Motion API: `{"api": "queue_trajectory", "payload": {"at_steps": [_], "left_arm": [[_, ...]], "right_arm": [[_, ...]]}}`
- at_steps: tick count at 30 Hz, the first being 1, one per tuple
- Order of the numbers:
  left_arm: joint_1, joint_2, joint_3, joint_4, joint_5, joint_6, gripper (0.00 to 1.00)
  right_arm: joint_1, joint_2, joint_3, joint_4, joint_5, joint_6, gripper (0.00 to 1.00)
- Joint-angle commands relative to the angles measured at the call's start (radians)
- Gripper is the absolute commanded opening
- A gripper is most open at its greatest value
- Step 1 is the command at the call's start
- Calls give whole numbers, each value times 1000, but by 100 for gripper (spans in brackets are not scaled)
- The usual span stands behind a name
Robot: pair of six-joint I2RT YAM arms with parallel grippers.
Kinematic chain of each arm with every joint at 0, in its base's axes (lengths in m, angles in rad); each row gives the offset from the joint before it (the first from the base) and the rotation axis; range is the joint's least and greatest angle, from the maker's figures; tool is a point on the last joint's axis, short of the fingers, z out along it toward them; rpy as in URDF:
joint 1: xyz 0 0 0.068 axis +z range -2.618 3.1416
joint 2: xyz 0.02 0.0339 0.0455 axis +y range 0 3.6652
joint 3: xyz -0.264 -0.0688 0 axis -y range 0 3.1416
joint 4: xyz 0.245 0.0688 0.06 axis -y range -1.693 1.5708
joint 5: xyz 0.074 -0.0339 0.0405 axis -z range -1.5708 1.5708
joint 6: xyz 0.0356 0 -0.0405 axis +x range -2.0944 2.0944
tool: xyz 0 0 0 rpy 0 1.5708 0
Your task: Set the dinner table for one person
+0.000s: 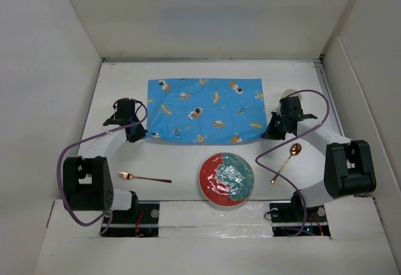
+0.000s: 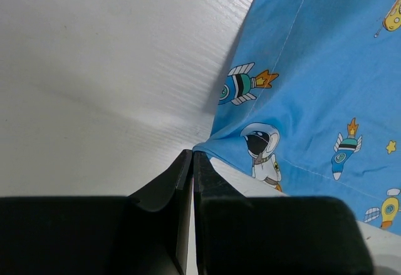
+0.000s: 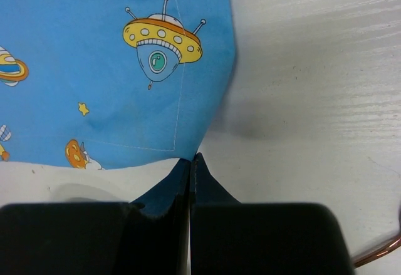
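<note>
white table [image 1: 182, 162] spans the whole workspace, rigid, fixed. blue mat [image 1: 203, 109] lies on its far half: thin cloth, judged light, limp, apt to sag or fold. left claw [image 2: 192, 157] clenched on the mat's near left corner, right claw [image 3: 191, 161] on the near right. corners judged the proper hold. plate [image 1: 227, 179], fork [image 1: 144, 177], spoon [image 1: 286, 162] lie nearer, untouched.

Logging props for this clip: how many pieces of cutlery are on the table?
2. A fork lies left of the plate; a spoon lies right of it. No others visible.
</note>
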Motion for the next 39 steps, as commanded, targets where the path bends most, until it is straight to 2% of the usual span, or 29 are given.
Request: {"api": "queue_trajectory", "payload": {"at_steps": [1,2,3,4,5,6,7,8,11,12,13,14,15,17,18,19,20,21,23,28,34,35,37,39], "left_arm": [[-3,-52,14,-60,-3,15,5],[-3,-62,20,-70,0,18,24],[-3,-62,20,-70,0,18,24],[-3,-75,25,-80,0,18,32],[-3,-88,36,-80,2,18,39],[-3,-125,49,-87,2,21,44],[-3,-139,68,-104,2,21,44],[-3,-154,104,-113,0,26,44],[-3,-191,166,-144,-10,38,44],[-3,-208,172,-147,-9,41,41],[-3,-216,178,-144,-4,47,39],[-3,-220,181,-141,11,49,36],[-3,-228,183,-138,22,52,26],[-3,-234,183,-120,98,56,14],[-3,-240,186,-112,121,56,2],[-3,-243,189,-101,146,56,0],[-3,-243,200,-97,187,58,0],[-3,-248,206,-90,206,58,0],[-3,-253,230,-81,246,61,0],[-3,-253,267,-89,266,61,7],[-3,-256,290,-83,280,53,15],[-3,-254,309,-83,283,52,16],[-3,-248,327,-90,284,52,17],[-3,-240,355,-100,277,52,17]], "right_arm": [[-5,-51,-10,7,15,6,0],[-5,-54,-13,2,20,1,7],[-5,-59,-13,2,20,1,7],[-5,-65,-10,-13,17,-6,18],[-5,-74,-6,-27,9,-10,36],[-5,-88,2,-40,9,-13,45],[-5,-132,6,-68,11,-19,49],[-5,-157,9,-79,14,-23,58],[-5,-258,-22,-120,-20,-25,64],[-5,-282,-42,-123,-40,-25,57],[-5,-304,-62,-128,-69,-19,37],[5,-335,-85,-133,-121,-11,0],[5,-344,-136,-133,-150,-8,0],[51,-358,-185,-122,-204,10,2],[67,-359,-207,-111,-212,18,12],[80,-358,-249,-84,-225,26,27],[102,-356,-266,-76,-258,27,50],[102,-335,-277,-70,-270,29,57],[127,-312,-303,-45,-331,9,64],[163,-238,-340,36,-384,18,60],[212,-123,-406,215,-443,85,44],[213,-108,-412,240,-445,99,37],[238,-94,-428,307,-442,133,32],[252,-73,-431,332,-440,145,13]]}}
